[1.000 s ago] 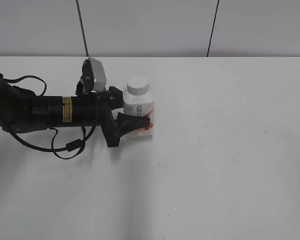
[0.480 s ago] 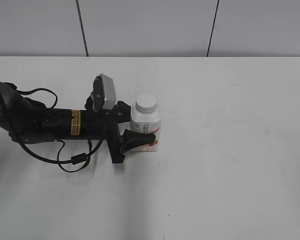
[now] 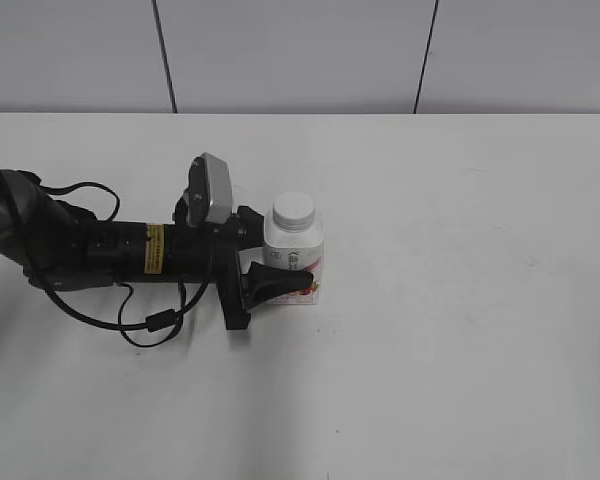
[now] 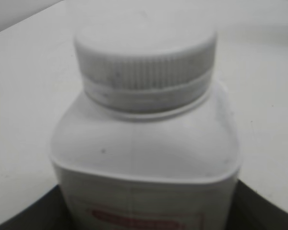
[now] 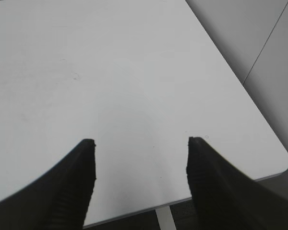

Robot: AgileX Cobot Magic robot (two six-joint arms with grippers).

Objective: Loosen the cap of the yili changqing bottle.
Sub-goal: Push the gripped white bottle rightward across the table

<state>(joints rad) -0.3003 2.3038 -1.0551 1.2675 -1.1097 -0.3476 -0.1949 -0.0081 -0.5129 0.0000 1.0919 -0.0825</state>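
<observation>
The yili changqing bottle (image 3: 296, 258) is small, white and squarish, with a pink and red label, and it stands upright left of the table's middle. Its white ribbed cap (image 3: 293, 208) sits on the neck. My left gripper (image 3: 283, 266) reaches in from the left and is shut on the bottle's lower body. The near finger (image 3: 276, 280) crosses the label and the far finger is hidden behind the bottle. In the left wrist view the bottle (image 4: 144, 158) and cap (image 4: 145, 52) fill the frame. My right gripper (image 5: 140, 143) is open and empty above a table corner.
The white table (image 3: 460, 300) stretches to the right and front of the bottle. The left arm's black cables (image 3: 145, 318) loop on the table at the left. The right wrist view shows the table's edge and rounded corner (image 5: 278, 163) with floor beyond.
My left gripper has carried the bottle to the right and toward the front edge. Most of that move came in the first half second.
</observation>
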